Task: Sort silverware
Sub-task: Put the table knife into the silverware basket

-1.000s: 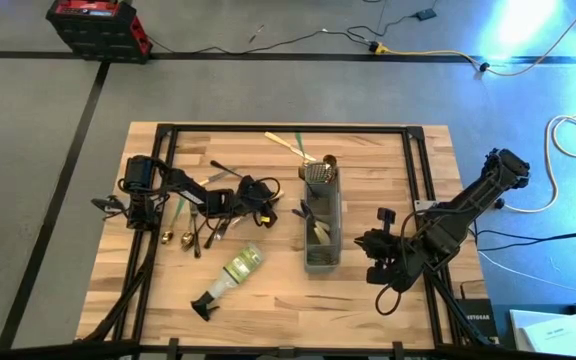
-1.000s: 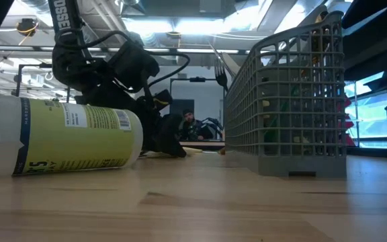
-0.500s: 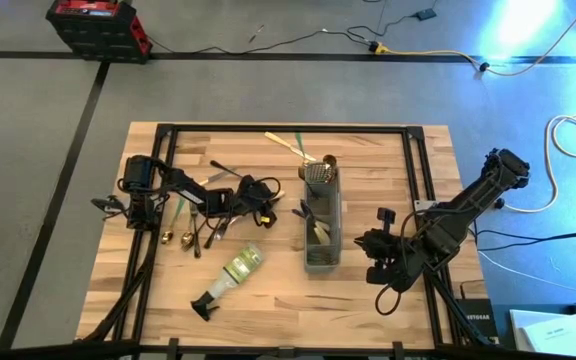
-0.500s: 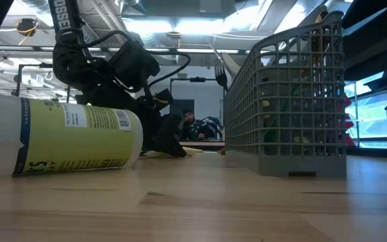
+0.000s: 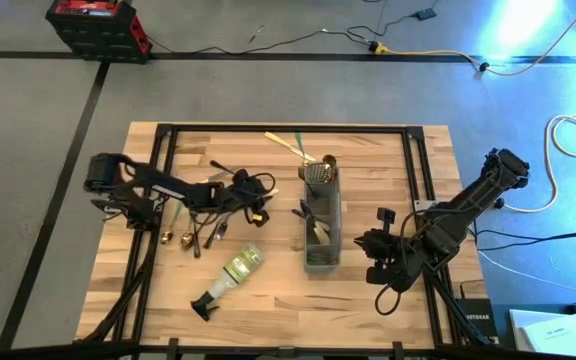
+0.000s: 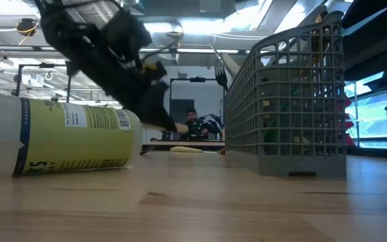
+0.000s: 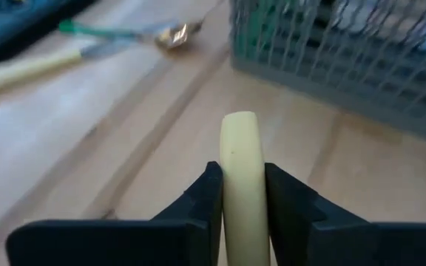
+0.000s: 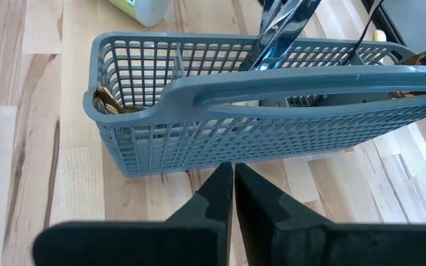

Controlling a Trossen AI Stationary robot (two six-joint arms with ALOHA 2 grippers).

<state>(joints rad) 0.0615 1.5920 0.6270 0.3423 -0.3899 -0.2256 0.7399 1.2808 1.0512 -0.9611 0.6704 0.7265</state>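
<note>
- The left gripper (image 7: 242, 210) is clamped on a cream handle (image 7: 241, 174), which stands up between its two fingers; the piece's working end is hidden, so its type cannot be told.
- In the high view the left gripper (image 5: 258, 208) sits above the middle of the table, just beside the grey caddy (image 5: 321, 225) on its left side and not yet over it.
- The right gripper (image 8: 233, 193) has its fingers pressed together on nothing. It waits just to the right of the caddy, facing the caddy's long wall (image 8: 272, 140).
- Done so far: the caddy already holds several pieces, among them a gold one at its far end (image 5: 329, 161) and dark handles (image 8: 283, 22) standing out of a compartment.
- Left to do: a cluster of loose silverware (image 5: 196, 228) lies on the left half of the table, with gold spoon bowls toward the front edge. Two more pieces (image 5: 290, 143) lie near the back edge, beyond the caddy. The task is judged partly complete.
- A spray bottle (image 5: 233, 272) lies on its side toward the front edge, between the loose cluster and the caddy.
- Judged next requirement: carry the held piece over the matching compartment before release.
</note>
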